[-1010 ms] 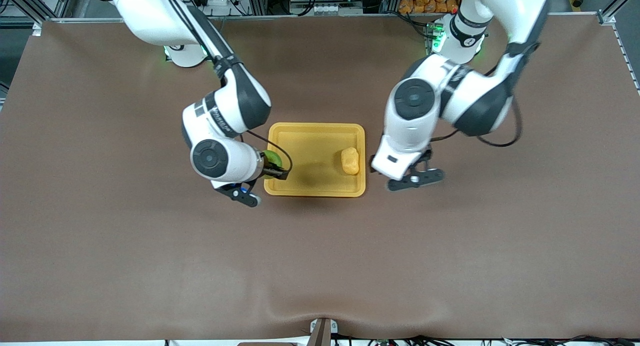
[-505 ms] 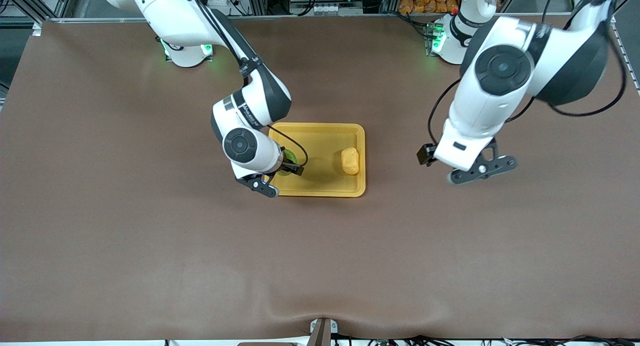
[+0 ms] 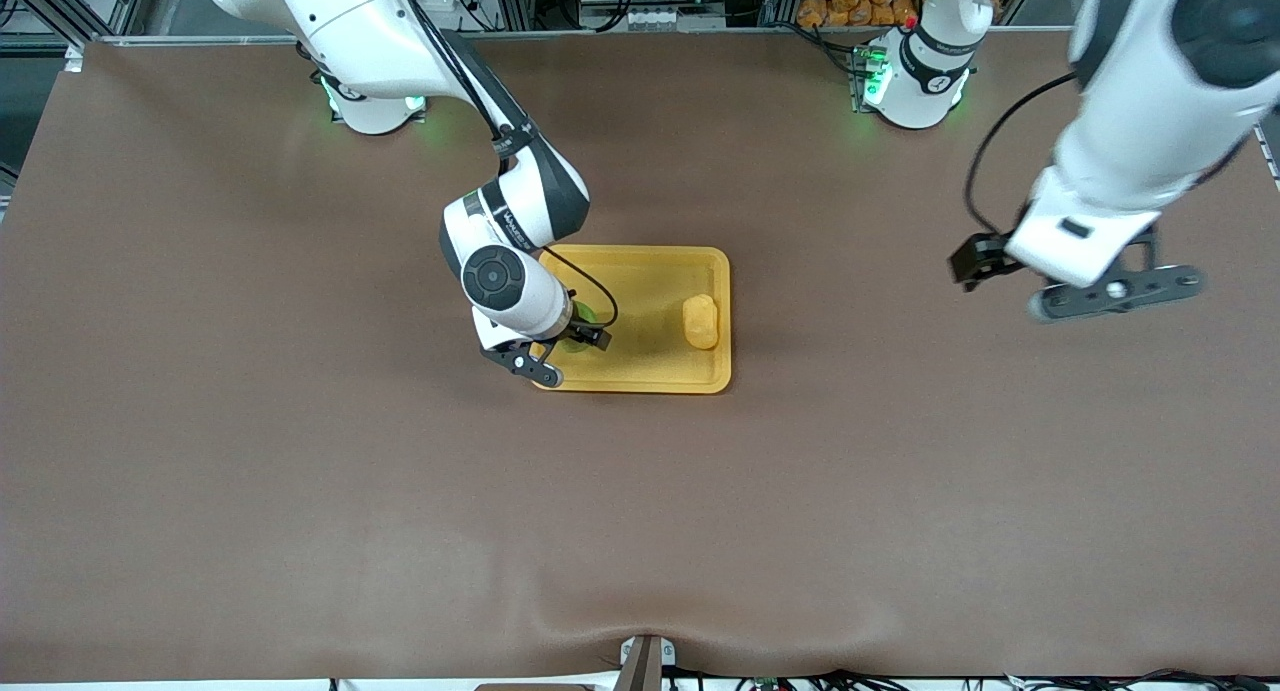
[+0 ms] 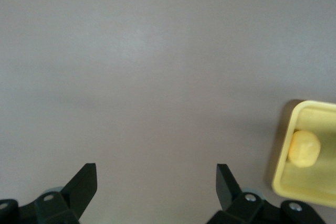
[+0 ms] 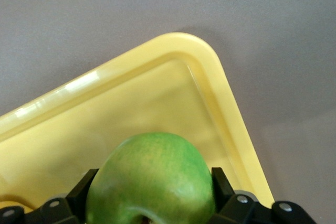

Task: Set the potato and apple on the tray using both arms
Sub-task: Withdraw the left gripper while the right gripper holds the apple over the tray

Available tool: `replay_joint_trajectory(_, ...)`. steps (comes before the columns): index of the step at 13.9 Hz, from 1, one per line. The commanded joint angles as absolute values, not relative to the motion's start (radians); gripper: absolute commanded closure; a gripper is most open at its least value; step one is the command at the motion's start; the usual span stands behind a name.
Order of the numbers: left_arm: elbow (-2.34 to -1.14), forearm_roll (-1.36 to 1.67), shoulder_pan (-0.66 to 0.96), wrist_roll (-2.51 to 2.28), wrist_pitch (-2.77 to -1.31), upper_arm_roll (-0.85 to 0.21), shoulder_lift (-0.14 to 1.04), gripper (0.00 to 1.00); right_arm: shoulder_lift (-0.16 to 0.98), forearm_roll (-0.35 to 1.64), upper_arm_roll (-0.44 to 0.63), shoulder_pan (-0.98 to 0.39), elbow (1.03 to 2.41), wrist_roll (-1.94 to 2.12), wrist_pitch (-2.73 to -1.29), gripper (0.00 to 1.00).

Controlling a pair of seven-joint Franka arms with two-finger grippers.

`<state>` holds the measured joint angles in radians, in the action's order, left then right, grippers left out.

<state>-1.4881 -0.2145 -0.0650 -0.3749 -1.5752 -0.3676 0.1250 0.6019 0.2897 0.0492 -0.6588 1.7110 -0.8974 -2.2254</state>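
The yellow-orange tray [image 3: 640, 261] lies at mid-table. The potato [image 3: 700, 321] lies in it at the end toward the left arm; it also shows in the left wrist view [image 4: 304, 148] inside a tray corner [image 4: 286, 150]. My right gripper [image 3: 578, 334] is shut on the green apple [image 3: 581, 316] over the tray's end toward the right arm. In the right wrist view the apple [image 5: 152, 174] fills the gripper [image 5: 153, 182] above the tray rim [image 5: 210, 72]. My left gripper [image 3: 978, 261] is open and empty [image 4: 156, 182], up over bare table toward the left arm's end.
The brown table mat [image 3: 640, 531] runs around the tray on all sides. The arm bases [image 3: 915, 76] glow green along the edge farthest from the front camera.
My left gripper has lifted and swung away from the tray toward the left arm's end. My right gripper has carried the apple from over the tray's rim to over its inside.
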Motion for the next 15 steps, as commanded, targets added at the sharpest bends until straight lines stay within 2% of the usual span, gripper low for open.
replay_joint_trajectory(1, -1.508, -0.166, -0.086, -0.276, -1.552, -0.329, 0.055, 0.00, 0.581, 0.284, 0.060, -0.681, 1.743, -0.916, -2.247, 1.00)
replay_joint_trajectory(4, -1.532, -0.108, -0.025, -0.172, -1.542, -0.188, -0.004, 0.00, 0.592, 0.284, 0.061, -0.698, 1.747, -0.917, -2.261, 1.00)
replay_joint_trajectory(6, -1.542, -0.097, -0.008, -0.149, -1.517, -0.143, -0.035, 0.00, 0.595, 0.284, 0.061, -0.704, 1.785, -0.917, -2.321, 1.00)
replay_joint_trajectory(15, -1.539, -0.032, -0.046, -0.152, -1.419, -0.152, -0.071, 0.00, 0.607, 0.267, 0.064, -0.692, 1.807, -0.914, -2.345, 1.00)
